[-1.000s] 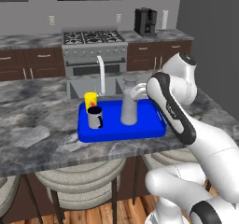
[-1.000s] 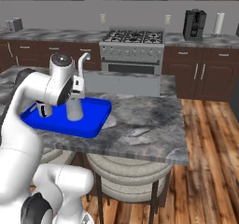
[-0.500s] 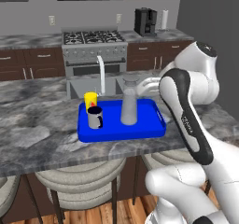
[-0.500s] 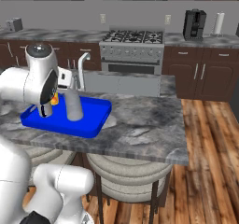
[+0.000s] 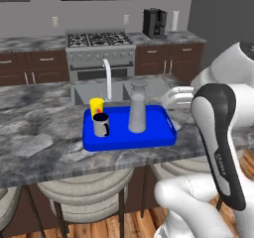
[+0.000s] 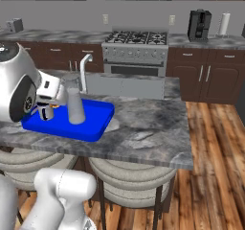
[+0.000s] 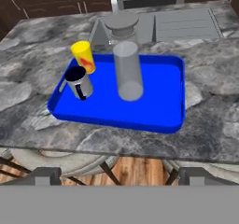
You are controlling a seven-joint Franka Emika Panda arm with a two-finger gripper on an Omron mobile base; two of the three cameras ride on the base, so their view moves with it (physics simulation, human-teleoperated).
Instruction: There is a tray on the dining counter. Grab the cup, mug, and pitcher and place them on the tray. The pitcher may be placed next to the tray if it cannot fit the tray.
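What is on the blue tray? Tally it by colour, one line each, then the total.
Yellow: 1, the cup
Silver-grey: 1, the mug
Translucent grey: 1, the pitcher
Total: 3, all standing on the tray

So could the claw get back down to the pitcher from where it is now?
Probably yes: the pitcher stands upright mid-tray, apart from the cup and mug, and the open claw faces it unobstructed.

Pitcher [image 6: 75, 107] upright on tray [image 6: 98, 122] (mug [image 6: 46, 112] beside).
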